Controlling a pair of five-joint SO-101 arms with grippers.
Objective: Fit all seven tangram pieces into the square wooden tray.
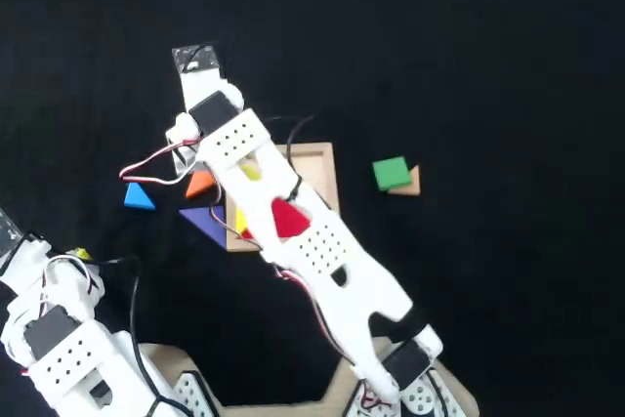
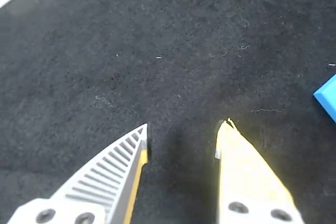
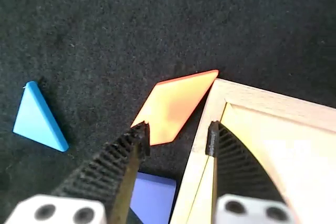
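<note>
At the near left, the left pincer (image 2: 186, 127) hangs over bare black bench (image 1: 508, 65) with its jaws spread and nothing between them. We judge it to be parked clear of the work.

To its right lie three loose pieces: a blue triangle (image 1: 139, 196), an orange parallelogram (image 3: 176, 106) and, nearer, a purple piece (image 1: 207, 222).

The right pincer (image 3: 177, 128) is spread above the orange parallelogram. One finger is over that piece's edge and the other over the rim of the tray (image 1: 314, 149). We read this as alignment for a grasp. The parallelogram touches the outside of the tray at a corner.

Inside the tray sit a yellow piece (image 1: 251, 171) and a red piece (image 1: 286, 219), both partly hidden under the arm.

Well to the right, a green square (image 1: 391, 173) touches a tan triangle (image 1: 414, 183). Neither is yet placed.
</note>
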